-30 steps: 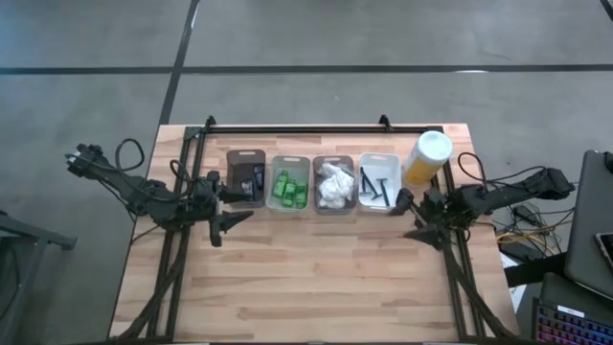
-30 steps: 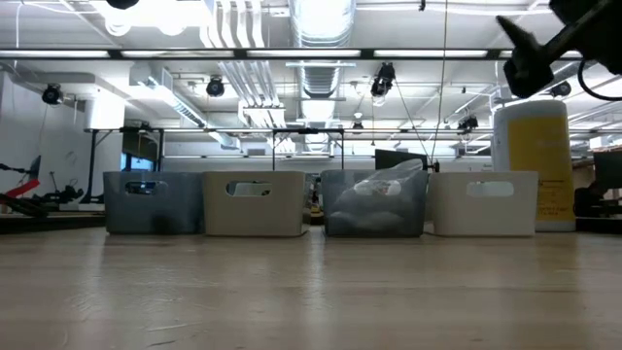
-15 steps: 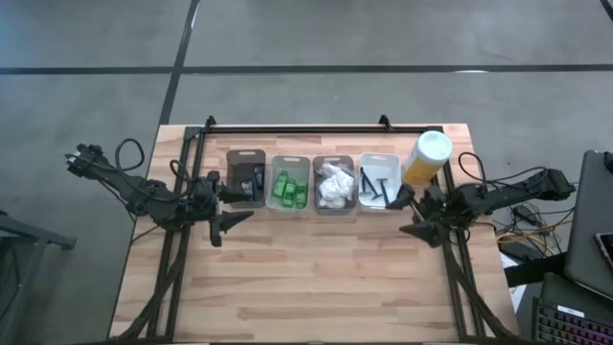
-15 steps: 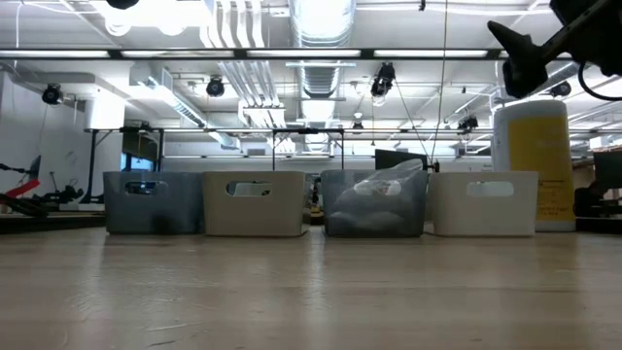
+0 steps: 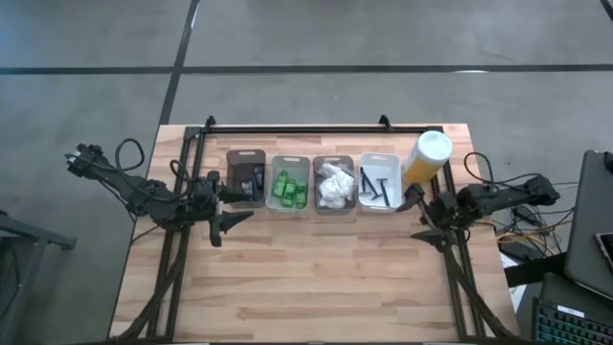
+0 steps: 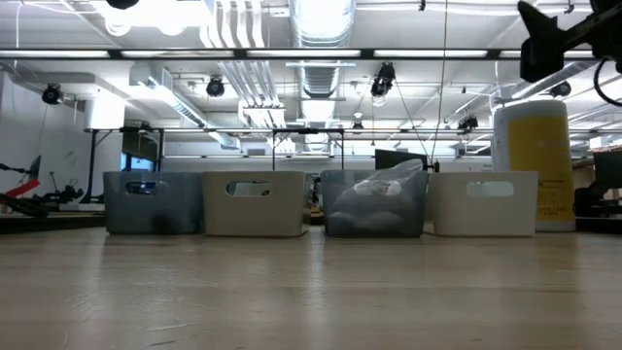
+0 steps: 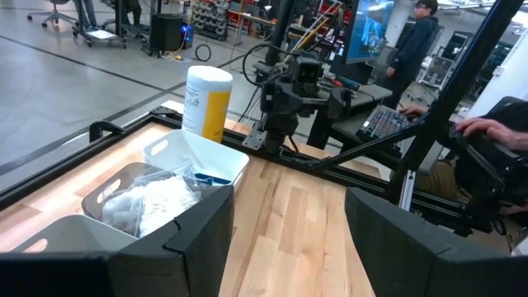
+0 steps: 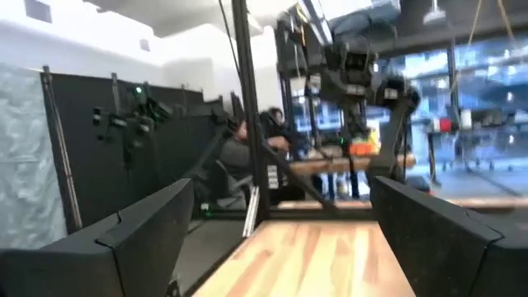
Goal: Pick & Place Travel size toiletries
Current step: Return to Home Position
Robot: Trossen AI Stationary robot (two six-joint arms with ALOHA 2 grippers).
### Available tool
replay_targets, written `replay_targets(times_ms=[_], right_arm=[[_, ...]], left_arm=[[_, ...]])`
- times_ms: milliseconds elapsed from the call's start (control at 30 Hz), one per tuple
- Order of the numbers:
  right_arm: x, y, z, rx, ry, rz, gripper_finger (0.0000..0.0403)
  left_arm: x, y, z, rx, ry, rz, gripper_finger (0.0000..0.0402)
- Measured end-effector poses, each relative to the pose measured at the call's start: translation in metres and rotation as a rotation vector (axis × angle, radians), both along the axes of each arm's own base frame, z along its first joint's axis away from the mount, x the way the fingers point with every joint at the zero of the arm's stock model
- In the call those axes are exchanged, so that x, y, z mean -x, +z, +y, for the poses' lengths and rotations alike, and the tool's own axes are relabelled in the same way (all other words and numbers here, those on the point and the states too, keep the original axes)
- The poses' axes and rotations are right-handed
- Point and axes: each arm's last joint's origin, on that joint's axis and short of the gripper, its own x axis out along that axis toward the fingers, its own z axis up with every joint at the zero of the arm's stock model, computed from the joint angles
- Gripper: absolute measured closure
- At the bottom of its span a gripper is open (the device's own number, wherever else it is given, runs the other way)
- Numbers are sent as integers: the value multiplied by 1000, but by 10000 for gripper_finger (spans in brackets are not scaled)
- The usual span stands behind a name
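on the table (image 5: 306,278), four bins (image 5: 290,159) abreast; left claw (image 5: 238,204), right claw (image 5: 418,216) both released

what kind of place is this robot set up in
Probably a robotics lab or workshop: bare concrete floor around the wooden table, exposed ceiling ducts overhead, and a person standing by a monitor beyond.
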Motion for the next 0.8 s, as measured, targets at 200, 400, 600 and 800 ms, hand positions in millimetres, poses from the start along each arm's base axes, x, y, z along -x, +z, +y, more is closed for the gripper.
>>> replay_targets(times_ms=[200,400,600,800], right_arm=[[5,-4,-7,53,-57,5,39],[3,-11,-9,53,-79,89,39],[2,-19,-10,132,-103,148,39],[1,-22,-14,175,-149,170,39]], left_arm=[[0,0,0,0,0,0,165],[0,0,0,0,0,1,165],[0,0,0,-1,0,1,165],[0,0,0,-1,0,2,165]])
